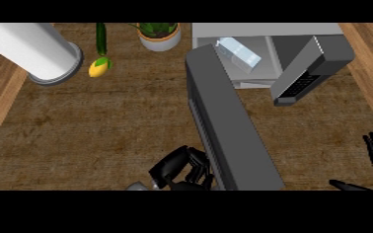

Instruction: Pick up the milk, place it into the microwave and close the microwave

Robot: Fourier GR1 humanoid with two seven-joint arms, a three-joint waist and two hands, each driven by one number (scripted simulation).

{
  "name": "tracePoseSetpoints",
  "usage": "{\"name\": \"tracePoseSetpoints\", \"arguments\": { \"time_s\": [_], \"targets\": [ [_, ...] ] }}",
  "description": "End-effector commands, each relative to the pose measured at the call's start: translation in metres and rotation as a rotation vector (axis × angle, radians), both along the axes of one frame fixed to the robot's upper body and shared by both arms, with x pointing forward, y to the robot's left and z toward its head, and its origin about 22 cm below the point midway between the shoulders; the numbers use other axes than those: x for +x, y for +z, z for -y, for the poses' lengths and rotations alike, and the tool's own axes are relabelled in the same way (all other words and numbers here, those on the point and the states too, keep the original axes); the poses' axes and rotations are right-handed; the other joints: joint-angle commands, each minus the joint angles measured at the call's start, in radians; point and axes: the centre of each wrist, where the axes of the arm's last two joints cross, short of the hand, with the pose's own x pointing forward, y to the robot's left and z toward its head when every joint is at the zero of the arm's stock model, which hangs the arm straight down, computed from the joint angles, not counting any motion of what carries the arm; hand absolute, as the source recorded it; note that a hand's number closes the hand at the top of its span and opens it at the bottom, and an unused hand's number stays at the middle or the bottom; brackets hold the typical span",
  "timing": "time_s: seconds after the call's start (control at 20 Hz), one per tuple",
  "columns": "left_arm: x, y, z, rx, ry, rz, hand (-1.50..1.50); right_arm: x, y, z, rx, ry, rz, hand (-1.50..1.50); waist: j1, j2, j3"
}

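inside the microwave (266,29), on its pale floor toward the back, the milk (238,54) lay tilted, a light carton wholly within the cavity and touching neither hand. so the picking up and the placing looked done; by my judgement only the closing was left.

the microwave's door (233,138) stood swung wide, a long dark slab reaching out from the cavity's left side across the counter (109,128) toward the robot. on the cavity's other side sat the dark keypad panel (306,74), well apart from the door's free end.

the left hand (178,170) was at the outer face of the door, near its free end, far out from the microwave. its fingers were curled in on themselves and wrapped round nothing; they seemed to be just beside or touching the door's face, and i could not tell which. from there a push across toward the keypad side would be the likely way to swing the door home.

the right hand (350,184) showed only as dark fingers at the view's edge, out in front of the microwave on its keypad side, spread apart and straight, holding nothing.

left of the microwave, well clear of the door's path, stood a potted plant (159,34), and farther that way a white cylinder (40,54).
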Motion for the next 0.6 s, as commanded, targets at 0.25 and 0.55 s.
{"name": "tracePoseSetpoints", "arguments": {
  "time_s": [0.25, 0.55],
  "targets": [
    [-0.01, -0.011, 0.043, 0.016, -0.123, 0.065, 1.5, 0.017, 0.018, 0.007, 0.085, 0.155, 0.175, -1.5, -0.02, 0.005, -0.001],
    [-0.013, 0.008, 0.065, -0.08, -0.059, 0.106, 1.5, 0.044, 0.029, -0.018, 0.077, 0.272, 0.194, -1.5, -0.075, 0.009, -0.005]
  ]
}}
